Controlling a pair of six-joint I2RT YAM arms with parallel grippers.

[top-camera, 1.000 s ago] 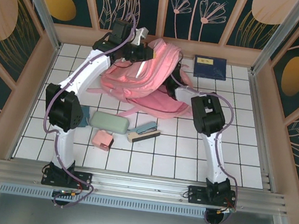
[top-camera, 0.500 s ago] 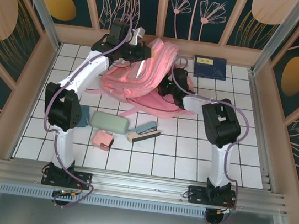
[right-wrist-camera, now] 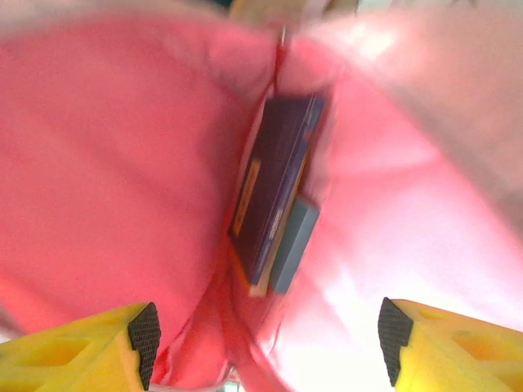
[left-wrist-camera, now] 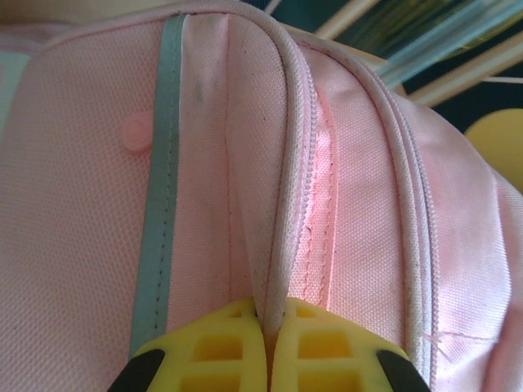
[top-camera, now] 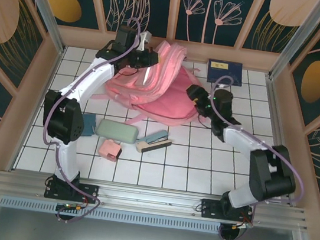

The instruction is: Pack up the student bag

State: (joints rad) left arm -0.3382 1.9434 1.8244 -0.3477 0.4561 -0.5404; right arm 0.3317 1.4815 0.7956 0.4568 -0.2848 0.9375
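The large pink fabric backpack [top-camera: 163, 90] lies slumped at the back middle of the white tiled worktop [top-camera: 201, 167], its mouth turned toward the right arm. It is soft woven cloth with no frame, so I judge it will sag and fold wherever it is not held. It is probably light in itself and weighted a little by what is inside. The piped seam beside the zip looks the soundest hold. The left pincer [left-wrist-camera: 268, 347] is pinched shut on just such a ridge of the backpack, holding the upper lip up. The right pincer [right-wrist-camera: 268, 335] stands wide apart, holding nothing, before the opening. There a dark navy book [right-wrist-camera: 274, 184] and a grey-blue slab [right-wrist-camera: 294, 245] stand on edge in the cleft. The right wrist view is blurred, so the slab's nature, the backpack's depth and the zip slider cannot be made out.
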